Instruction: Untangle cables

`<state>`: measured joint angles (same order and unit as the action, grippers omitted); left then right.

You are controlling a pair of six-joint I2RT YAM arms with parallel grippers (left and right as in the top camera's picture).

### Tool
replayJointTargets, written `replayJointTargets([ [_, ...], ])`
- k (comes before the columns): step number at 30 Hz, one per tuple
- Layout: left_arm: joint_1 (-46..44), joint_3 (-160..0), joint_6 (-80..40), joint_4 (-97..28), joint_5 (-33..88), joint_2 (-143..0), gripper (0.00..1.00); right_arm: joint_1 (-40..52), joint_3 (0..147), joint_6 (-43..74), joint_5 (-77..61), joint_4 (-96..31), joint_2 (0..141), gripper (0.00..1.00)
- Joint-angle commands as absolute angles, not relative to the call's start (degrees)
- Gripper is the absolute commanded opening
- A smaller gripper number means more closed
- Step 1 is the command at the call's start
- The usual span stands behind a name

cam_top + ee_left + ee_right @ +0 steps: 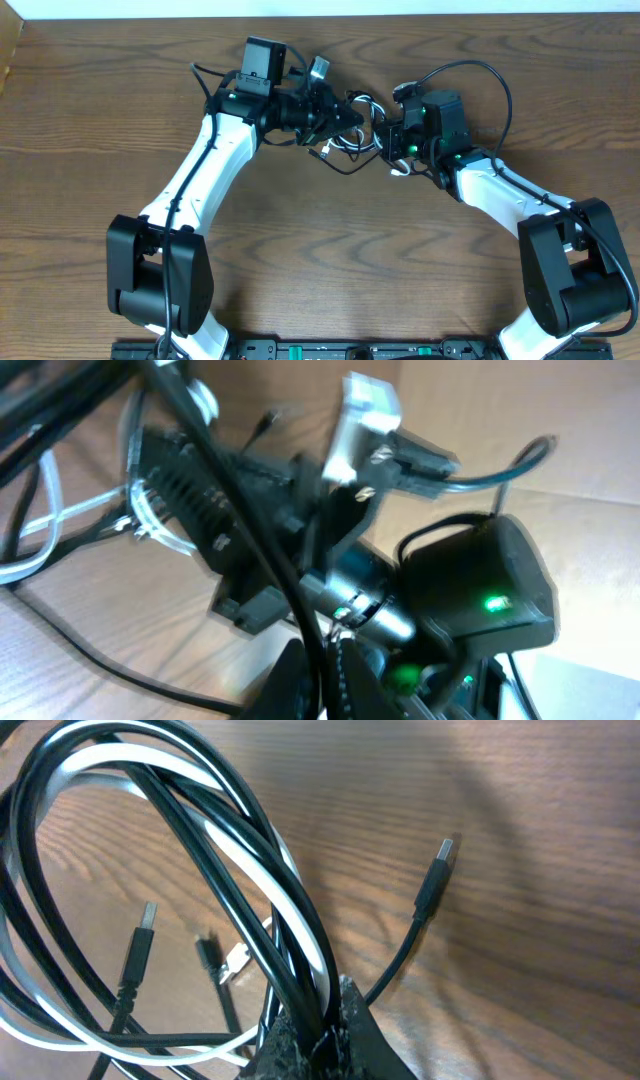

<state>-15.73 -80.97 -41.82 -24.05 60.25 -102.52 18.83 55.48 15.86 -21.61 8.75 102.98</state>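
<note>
Cords, light and limp: the thin black plug-ended cable [432,890] and thin white cable [285,890] sit tangled between the arms over the brown wooden table [320,260]. The right gripper [322,1038] is clamped on strands of both, and the left gripper [325,670] pinches what looks like a black strand. Their jackets look slick, so gripping near the plugs seems safest.

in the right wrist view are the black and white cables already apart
No, the white cable and black cable loop through each other and run side by side into the right gripper.

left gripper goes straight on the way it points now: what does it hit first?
Probably the right gripper, facing it close ahead and pinching the tangled cables; depth is hard to judge.
</note>
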Motion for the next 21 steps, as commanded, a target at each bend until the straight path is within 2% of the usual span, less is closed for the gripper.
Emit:
replayJointTargets([
  [1, -15.66, -81.21, -46.46, -19.18, 66.94, -101.38, 0.08, 18.85, 55.35, 15.73, -20.67, 7.9, 102.35, 0.01],
  [9, -15.66, -81.21, -52.29, -10.39, 79.83, -101.38, 0.07, 18.74, 55.35, 12.12, 11.0, 3.09, 102.35, 0.01],
  [21, -15.38, -81.21, -54.28, -9.93, 81.12, -101.38, 0.07, 15.44, 55.35, 8.86, 27.64, 2.37, 102.35, 0.01],
])
